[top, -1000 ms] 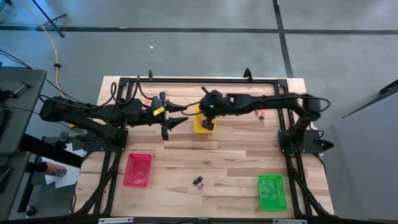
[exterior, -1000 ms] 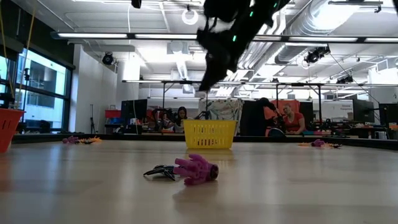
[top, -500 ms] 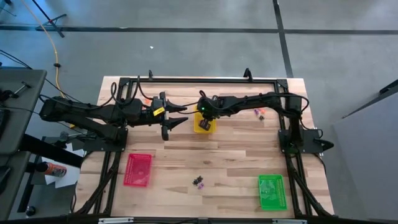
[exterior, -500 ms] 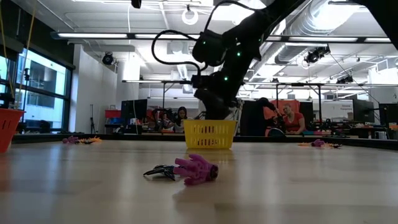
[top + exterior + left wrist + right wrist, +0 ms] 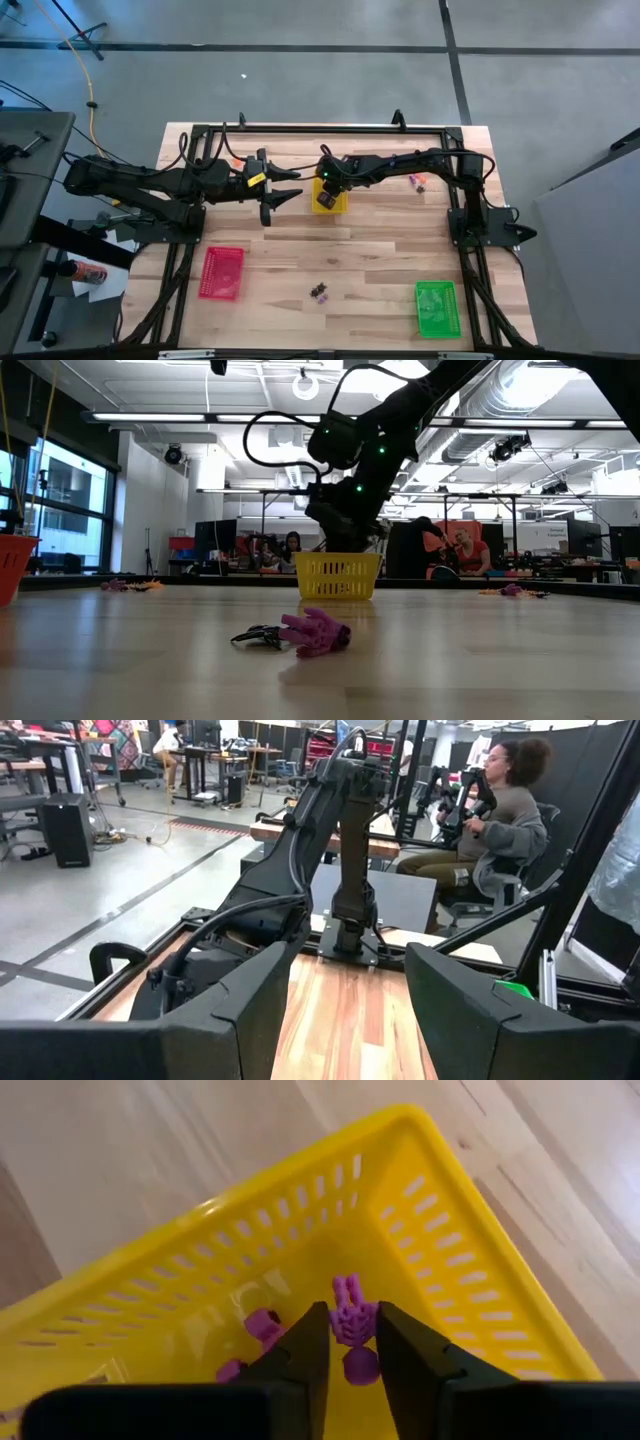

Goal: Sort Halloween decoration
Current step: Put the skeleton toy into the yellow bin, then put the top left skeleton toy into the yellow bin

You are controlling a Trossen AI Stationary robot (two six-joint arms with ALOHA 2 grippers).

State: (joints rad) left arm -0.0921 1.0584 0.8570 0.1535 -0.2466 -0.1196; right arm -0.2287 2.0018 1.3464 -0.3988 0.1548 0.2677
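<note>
Right now a small purple trinket [image 5: 352, 1323], a ribbed, skeleton-like piece with little prongs at one end, is being let go from between the fingers of the right gripper [image 5: 352, 1342], whose jaws are opening to a slim gap around it. It is inside the yellow tray [image 5: 430, 1230], a slotted basket, with other purple bits [image 5: 262, 1324] on its floor. Seen from above, the right gripper [image 5: 326, 193] is over the yellow tray [image 5: 338, 207] at about 12 o'clock from the table's centre. Just at 9 o'clock of the tray, the left gripper [image 5: 285, 187] waits with its fingers spread wide and nothing between them. Toward 6 o'clock, a purple and black cluster of trinkets [image 5: 319, 292] lies on the bare wood between the red tray [image 5: 223, 272] and the green tray [image 5: 435, 307]. More small pieces [image 5: 417, 182] lie at 2 o'clock.
</note>
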